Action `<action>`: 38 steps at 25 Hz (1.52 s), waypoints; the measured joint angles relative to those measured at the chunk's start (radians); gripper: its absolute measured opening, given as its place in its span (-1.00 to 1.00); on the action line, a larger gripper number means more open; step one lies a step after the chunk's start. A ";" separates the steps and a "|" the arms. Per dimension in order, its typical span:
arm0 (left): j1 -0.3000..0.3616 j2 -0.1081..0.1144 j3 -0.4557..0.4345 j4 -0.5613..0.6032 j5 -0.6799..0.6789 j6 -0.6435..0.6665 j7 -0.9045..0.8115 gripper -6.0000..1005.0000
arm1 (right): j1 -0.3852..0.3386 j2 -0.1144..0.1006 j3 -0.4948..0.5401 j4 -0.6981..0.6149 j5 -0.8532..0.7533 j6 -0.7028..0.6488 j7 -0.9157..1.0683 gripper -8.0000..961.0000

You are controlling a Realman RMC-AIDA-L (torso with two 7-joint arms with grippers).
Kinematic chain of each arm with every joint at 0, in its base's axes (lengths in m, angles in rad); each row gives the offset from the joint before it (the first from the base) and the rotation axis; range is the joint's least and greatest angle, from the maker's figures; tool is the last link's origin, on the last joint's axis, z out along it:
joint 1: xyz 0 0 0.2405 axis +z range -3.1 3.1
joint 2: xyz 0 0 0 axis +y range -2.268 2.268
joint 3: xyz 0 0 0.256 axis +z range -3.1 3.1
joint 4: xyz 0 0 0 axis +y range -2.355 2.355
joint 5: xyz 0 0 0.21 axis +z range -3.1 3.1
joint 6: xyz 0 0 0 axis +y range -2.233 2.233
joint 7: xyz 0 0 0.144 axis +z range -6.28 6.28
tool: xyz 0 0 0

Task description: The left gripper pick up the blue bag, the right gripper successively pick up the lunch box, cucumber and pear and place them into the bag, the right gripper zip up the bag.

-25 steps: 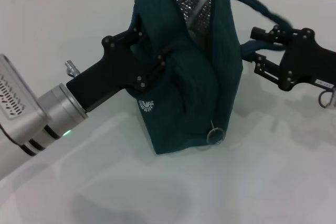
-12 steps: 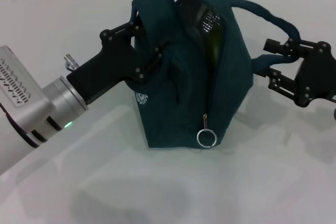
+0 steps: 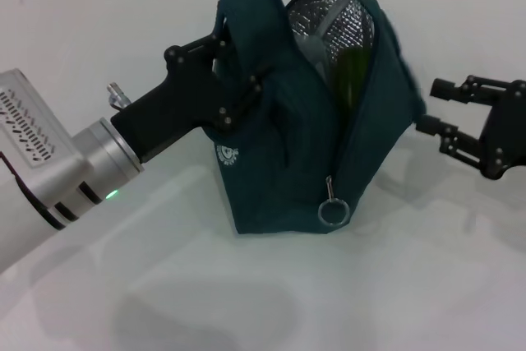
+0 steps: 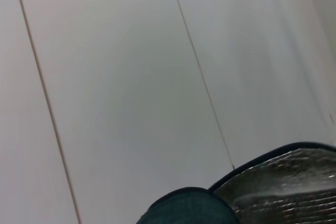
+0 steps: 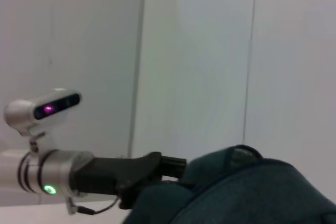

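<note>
The blue bag (image 3: pixel 288 145) stands on the white table with its mouth open and the silver foil lining (image 3: pixel 337 22) showing. The dark green cucumber (image 3: pixel 352 71) shows inside it. The zip pull ring (image 3: pixel 331 213) hangs low at the bag's front. My left gripper (image 3: pixel 237 71) is shut on the bag's upper left wall. My right gripper (image 3: pixel 434 108) hangs open just right of the bag, holding nothing. The lunch box and pear are hidden. The bag's rim (image 4: pixel 184 208) shows in the left wrist view. The right wrist view shows the bag (image 5: pixel 247 192) and the left arm (image 5: pixel 63 174).
White table (image 3: pixel 411 285) all around the bag, with a pale wall behind (image 4: pixel 131 77). The left arm's silver forearm (image 3: pixel 57 162) crosses the table's left side.
My right gripper has drawn back to the right and slightly down, away from the bag's handle. The bag's mouth has opened wider, showing more foil and the cucumber. The left gripper keeps its hold.
</note>
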 joint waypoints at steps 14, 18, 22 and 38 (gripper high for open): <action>-0.003 0.000 0.031 0.000 0.001 0.046 -0.006 -0.16 | 0.012 -0.046 0.012 -0.004 -0.205 -0.202 0.161 -0.11; -0.005 0.000 0.032 -0.004 0.001 0.049 -0.006 -0.16 | 0.042 -0.006 0.009 0.015 -0.296 -0.091 0.191 -0.11; -0.012 0.000 0.032 -0.025 0.002 0.056 -0.001 -0.16 | 0.073 0.057 -0.006 0.019 -0.365 0.058 0.191 -0.11; 0.017 0.000 0.042 -0.025 -0.004 0.072 0.020 -0.16 | 0.144 0.071 -0.044 0.106 -0.290 0.113 0.162 -0.11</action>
